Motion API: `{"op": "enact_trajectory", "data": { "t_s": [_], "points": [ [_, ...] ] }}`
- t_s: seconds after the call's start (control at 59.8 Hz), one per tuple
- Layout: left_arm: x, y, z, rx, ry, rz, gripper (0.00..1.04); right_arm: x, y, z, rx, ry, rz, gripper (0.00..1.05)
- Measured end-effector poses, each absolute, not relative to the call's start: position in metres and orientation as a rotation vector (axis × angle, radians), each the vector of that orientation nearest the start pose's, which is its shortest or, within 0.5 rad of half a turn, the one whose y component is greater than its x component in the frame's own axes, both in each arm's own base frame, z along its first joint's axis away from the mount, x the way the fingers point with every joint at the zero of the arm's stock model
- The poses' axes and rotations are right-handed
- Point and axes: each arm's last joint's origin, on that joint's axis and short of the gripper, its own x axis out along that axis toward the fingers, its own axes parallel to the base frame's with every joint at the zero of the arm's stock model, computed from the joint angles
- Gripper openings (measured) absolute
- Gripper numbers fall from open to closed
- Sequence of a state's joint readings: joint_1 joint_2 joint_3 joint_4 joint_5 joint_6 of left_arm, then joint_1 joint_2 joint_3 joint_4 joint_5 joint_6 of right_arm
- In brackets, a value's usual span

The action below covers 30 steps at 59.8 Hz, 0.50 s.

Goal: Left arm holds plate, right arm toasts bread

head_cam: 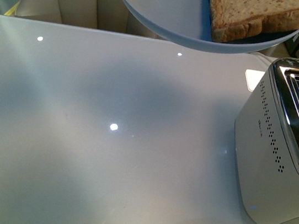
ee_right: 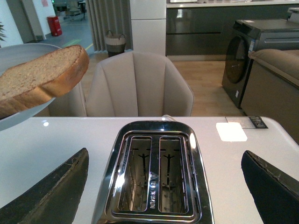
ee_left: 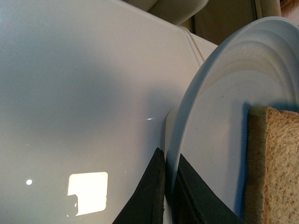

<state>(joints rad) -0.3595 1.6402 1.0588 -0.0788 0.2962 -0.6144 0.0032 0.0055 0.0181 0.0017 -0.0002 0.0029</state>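
Note:
The pale blue-grey plate [head_cam: 169, 12] hangs in the air above the table's far side, with a slice of brown bread [head_cam: 252, 15] lying on it. My left gripper [ee_left: 168, 161] is shut on the plate's rim [ee_left: 187, 107], one black jaw on each side; the bread [ee_left: 275, 163] lies close by on the plate. My right gripper [ee_right: 163, 161] is open wide and empty, hovering over the silver toaster [ee_right: 154, 175], whose two slots are empty. The plate [ee_right: 18, 116] and bread [ee_right: 39, 79] also show in the right wrist view, held beside the toaster.
The toaster [head_cam: 284, 147] stands at the right side of the glossy white table [head_cam: 104, 156]. A beige chair [ee_right: 138, 84] stands behind the table's far edge. A dark cabinet and a washing machine [ee_right: 245, 56] are further back.

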Motion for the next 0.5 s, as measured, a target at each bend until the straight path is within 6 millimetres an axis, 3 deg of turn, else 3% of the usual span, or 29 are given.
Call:
{"op": "enact_trajectory", "data": {
  "t_s": [0.502],
  "points": [
    [0.3244, -0.1319, 0.2213, -0.547, 0.851, -0.404, 0.03, 0.0969, 0.0003, 0.1694, 0.003, -0.014, 0.003, 0.96]
  ]
}}
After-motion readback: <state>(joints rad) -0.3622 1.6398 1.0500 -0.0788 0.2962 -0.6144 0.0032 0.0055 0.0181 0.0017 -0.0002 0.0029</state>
